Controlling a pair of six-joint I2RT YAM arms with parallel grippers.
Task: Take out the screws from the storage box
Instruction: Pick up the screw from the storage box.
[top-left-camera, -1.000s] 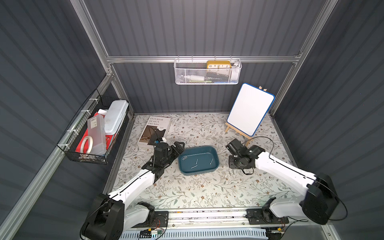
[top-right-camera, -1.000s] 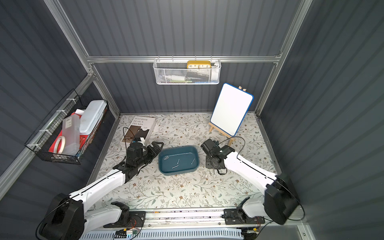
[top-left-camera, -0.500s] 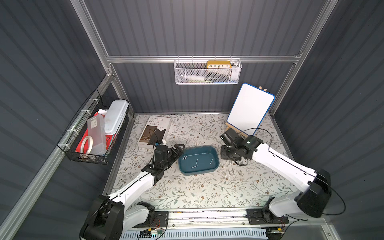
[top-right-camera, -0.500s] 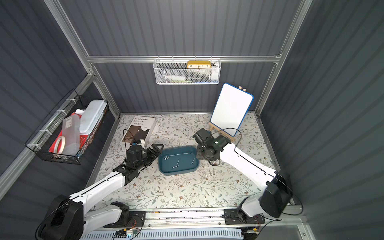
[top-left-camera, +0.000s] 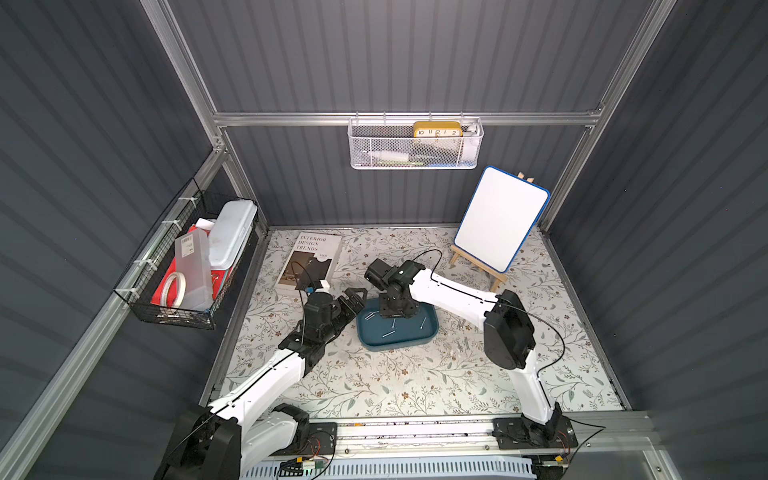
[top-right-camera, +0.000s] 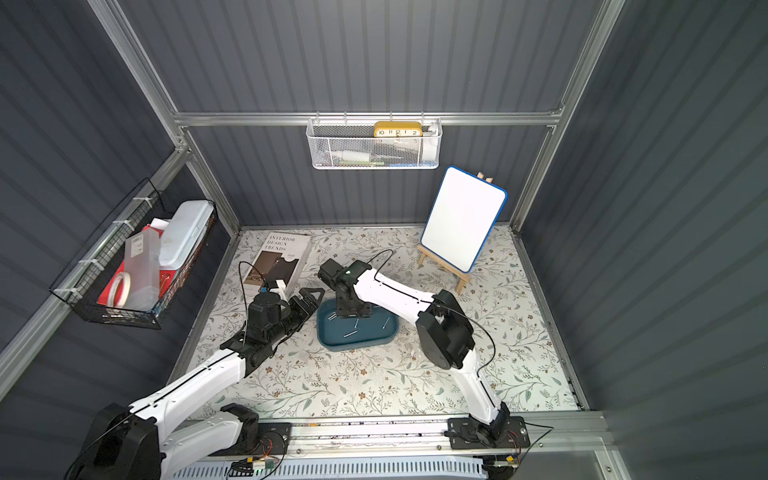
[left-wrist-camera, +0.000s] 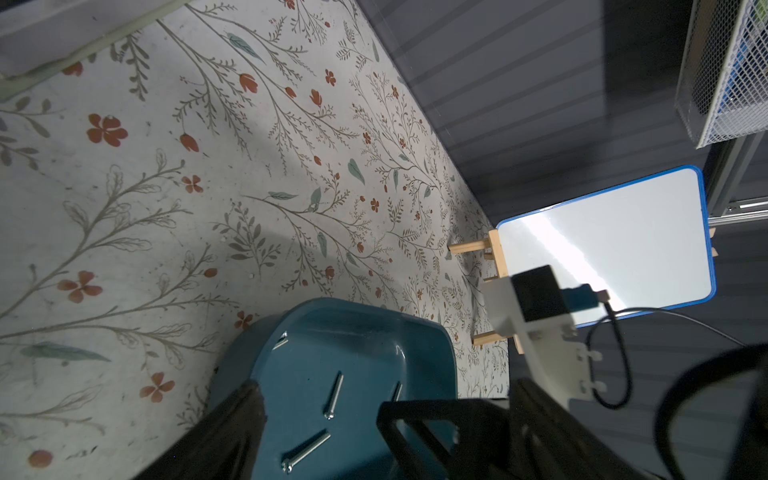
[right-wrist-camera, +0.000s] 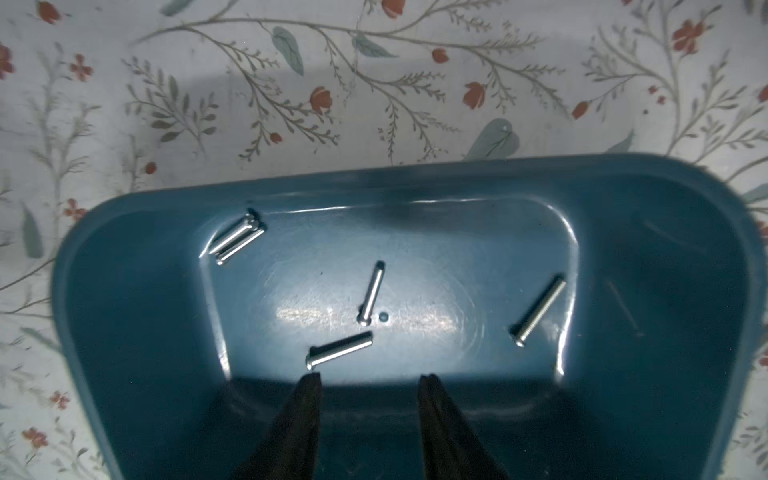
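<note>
The teal storage box (top-left-camera: 399, 343) (top-right-camera: 357, 343) sits mid-mat, and several silvery screws (top-left-camera: 388, 332) (right-wrist-camera: 340, 350) lie loose on its floor. My right gripper (top-left-camera: 394, 316) (right-wrist-camera: 369, 382) points down over the box's back left part. It is open with nothing between its fingers (right-wrist-camera: 307, 415), and one fingertip is close to a screw. My left gripper (top-left-camera: 354, 300) (left-wrist-camera: 318, 399) is wide open and empty, hovering at the box's left rim (left-wrist-camera: 266, 332). Small silvery pieces (top-left-camera: 460, 323) that look like screws lie on the mat right of the box.
A book (top-left-camera: 311, 259) lies at the back left. A whiteboard on a wooden easel (top-left-camera: 500, 218) stands at the back right. A wire basket (top-left-camera: 187, 266) hangs on the left wall and a mesh basket (top-left-camera: 415, 145) on the back wall.
My right arm swung left from the mat beside the box to a spot over the box, and its jaws opened wider. The left gripper barely moved and stayed open.
</note>
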